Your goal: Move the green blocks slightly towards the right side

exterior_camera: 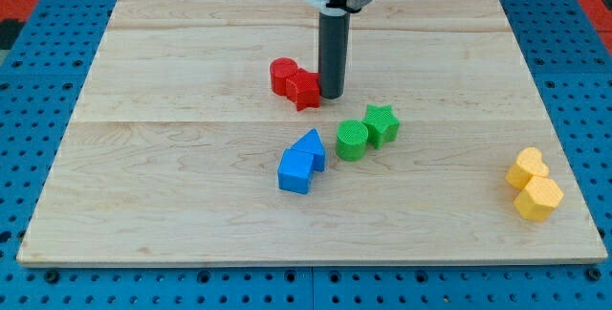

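A green cylinder (352, 140) and a green star block (382, 123) sit touching near the board's middle, the star to the upper right of the cylinder. My tip (332, 96) rests on the board just above and left of them, a short gap from the cylinder. It stands right next to the red star block (305, 89).
Two red blocks, a rounded one (283, 75) and the star, touch at the tip's left. Two blue blocks (302, 162) sit touching left of and below the green cylinder. Two yellow blocks (534, 184) lie near the board's right edge. The wooden board (172, 157) lies on a blue pegboard.
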### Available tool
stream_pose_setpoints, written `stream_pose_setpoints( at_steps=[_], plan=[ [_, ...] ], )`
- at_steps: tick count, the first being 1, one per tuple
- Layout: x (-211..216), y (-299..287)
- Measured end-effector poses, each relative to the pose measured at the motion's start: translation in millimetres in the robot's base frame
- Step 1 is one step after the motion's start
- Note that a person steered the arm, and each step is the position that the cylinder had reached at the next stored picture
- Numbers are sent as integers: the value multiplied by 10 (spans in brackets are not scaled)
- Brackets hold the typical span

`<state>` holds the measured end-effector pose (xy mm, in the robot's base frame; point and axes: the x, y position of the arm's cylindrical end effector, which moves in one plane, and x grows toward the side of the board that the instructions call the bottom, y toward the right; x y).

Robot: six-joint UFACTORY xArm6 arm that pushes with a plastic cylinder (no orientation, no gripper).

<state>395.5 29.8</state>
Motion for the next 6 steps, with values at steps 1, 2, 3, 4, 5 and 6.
stream_pose_setpoints(
  at_steps=[1, 2, 3, 4, 5, 6],
  plan=[
    [19, 404],
    [206, 267],
    [298, -122],
    [436, -235],
    [626, -185],
    [805, -118]
  ],
)
